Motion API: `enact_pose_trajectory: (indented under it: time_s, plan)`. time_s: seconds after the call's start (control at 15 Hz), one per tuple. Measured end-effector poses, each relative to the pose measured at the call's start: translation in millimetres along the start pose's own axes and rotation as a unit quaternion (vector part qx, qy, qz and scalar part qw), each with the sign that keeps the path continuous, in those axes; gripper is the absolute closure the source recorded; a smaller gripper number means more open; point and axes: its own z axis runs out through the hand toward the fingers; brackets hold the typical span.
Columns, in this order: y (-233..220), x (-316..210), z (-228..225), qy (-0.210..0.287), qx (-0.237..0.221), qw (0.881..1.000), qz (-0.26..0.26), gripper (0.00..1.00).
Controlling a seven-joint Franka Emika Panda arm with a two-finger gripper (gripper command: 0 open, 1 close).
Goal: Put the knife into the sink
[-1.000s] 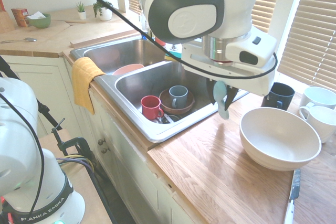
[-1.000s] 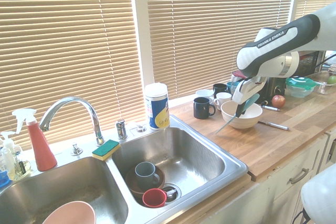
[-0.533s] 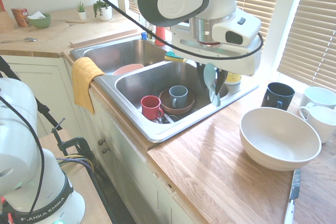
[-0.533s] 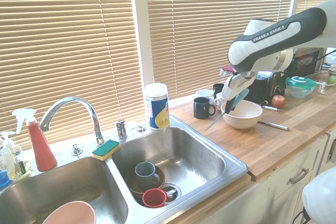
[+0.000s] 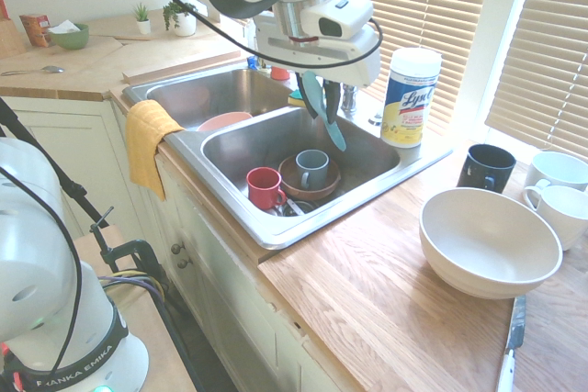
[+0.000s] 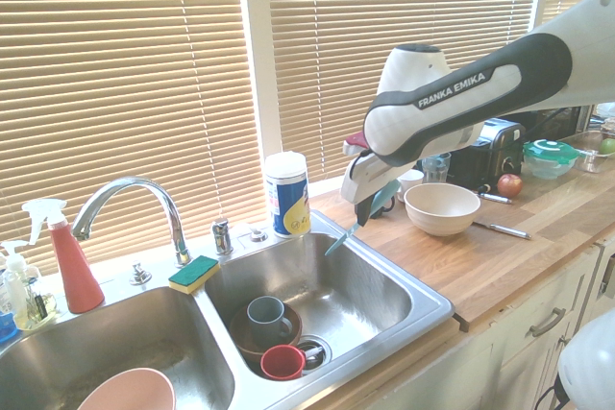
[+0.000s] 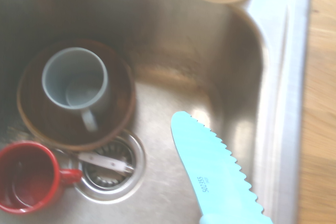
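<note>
My jaws (image 5: 322, 98) clamp the turquoise knife (image 5: 327, 120), blade hanging above the sink (image 5: 276, 227) basin at frame centre. Below sit one grey mug (image 5: 312, 168) in a brown bowl (image 5: 308, 188) and one red mug (image 5: 264, 188); a utensil lies blurred across the drain (image 7: 107, 169). One wipes canister (image 5: 410, 98) stands upper right.

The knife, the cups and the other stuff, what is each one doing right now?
Turquoise knife: held up over the sink basin, blade pointing down.
Hand: shut on the knife.
Grey mug: upright in a brown bowl.
Red cup: upright beside the drain.
Cream bowl: upright on the counter.
</note>
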Motion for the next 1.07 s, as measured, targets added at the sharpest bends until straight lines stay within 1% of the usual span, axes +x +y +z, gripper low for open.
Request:
enact_pose_trajectory:
  time_s: [0.13,0.27,0.53,0.8,1.07]
  plan:
    - [-22,-11,32,0.000,-0.008,1.000,0.019,1.00]
    - [-34,-15,74,0.002,-0.018,0.999,0.040,1.00]
    - [-50,-4,155,-0.012,-0.039,0.995,0.089,1.00]
    - [-67,4,197,-0.025,-0.049,0.992,0.116,1.00]
    - [-72,-7,234,-0.046,-0.060,0.989,0.130,1.00]
